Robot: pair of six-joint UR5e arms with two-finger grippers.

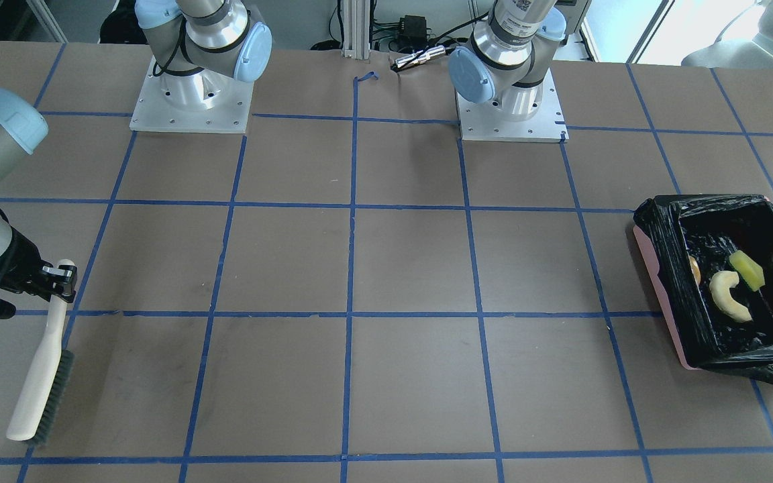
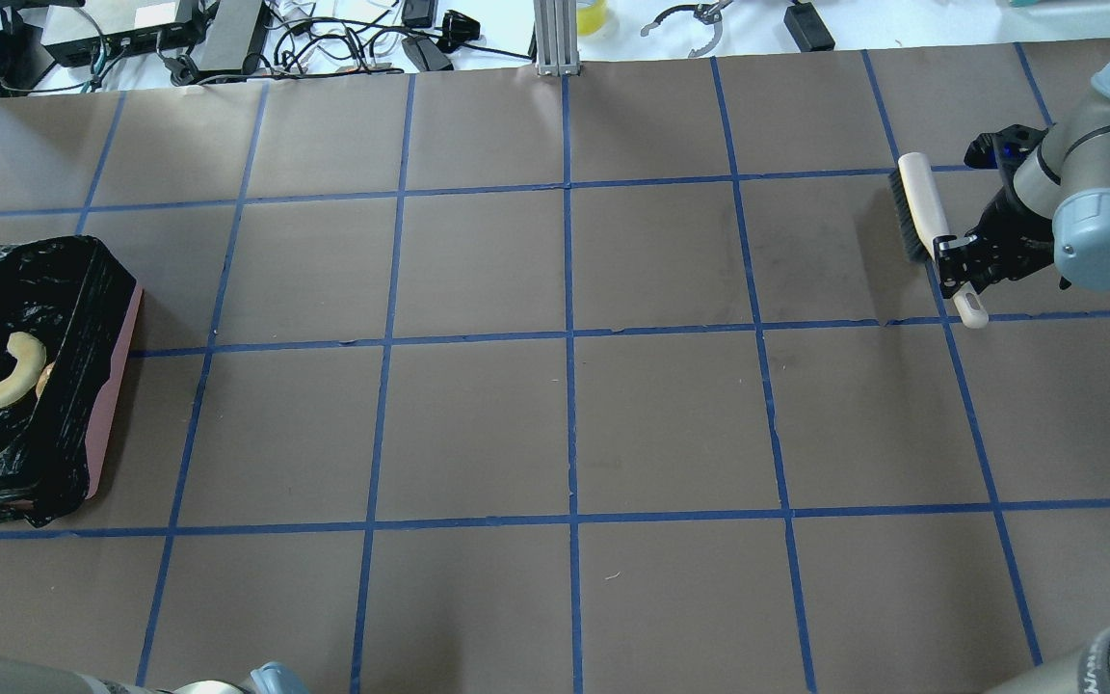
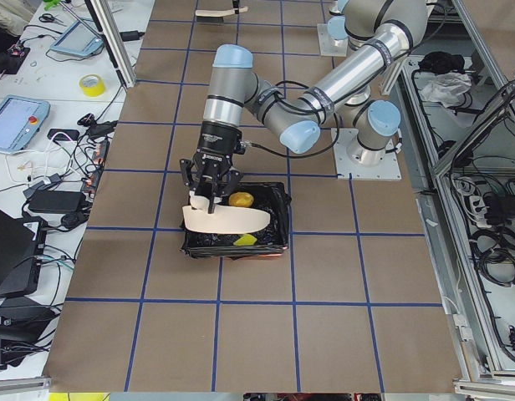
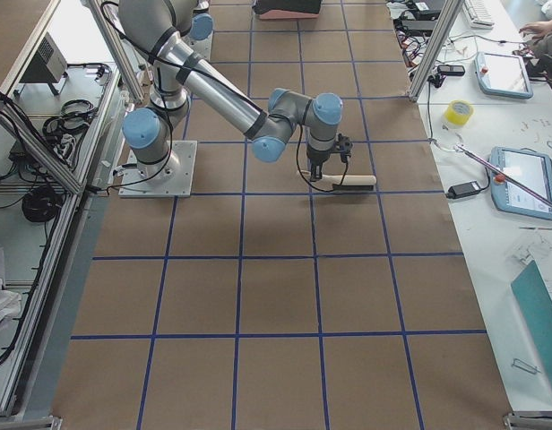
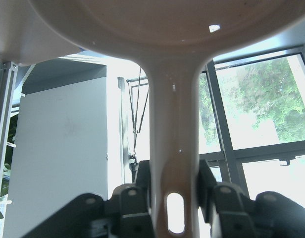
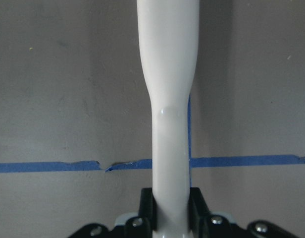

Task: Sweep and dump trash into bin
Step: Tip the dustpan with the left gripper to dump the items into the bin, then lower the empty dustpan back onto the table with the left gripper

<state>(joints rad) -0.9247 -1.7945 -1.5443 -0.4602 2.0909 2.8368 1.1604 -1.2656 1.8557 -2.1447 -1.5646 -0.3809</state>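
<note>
The bin (image 1: 655, 225), pink with a black bag, stands at the table's left end (image 2: 121, 318). In it lie the tan croissant (image 1: 726, 295), the yellow-green wedge (image 1: 747, 270) and the orange-brown oval (image 3: 241, 200), which the bag's wall half hides in the front-facing view. My left gripper (image 5: 175, 198) is shut on the handle of the pale dustpan (image 3: 224, 220), held tilted over the bin. My right gripper (image 2: 958, 262) is shut on the handle of a cream brush (image 2: 916, 198) at the table's right end, low over the surface (image 1: 41, 376).
Brown table with a blue tape grid (image 2: 569, 337). The two arm bases (image 1: 190, 100) (image 1: 510, 107) stand at the robot's edge. Cables and boxes (image 2: 227, 39) lie beyond the far edge. Tablets and a tape roll (image 3: 92, 84) are on side benches.
</note>
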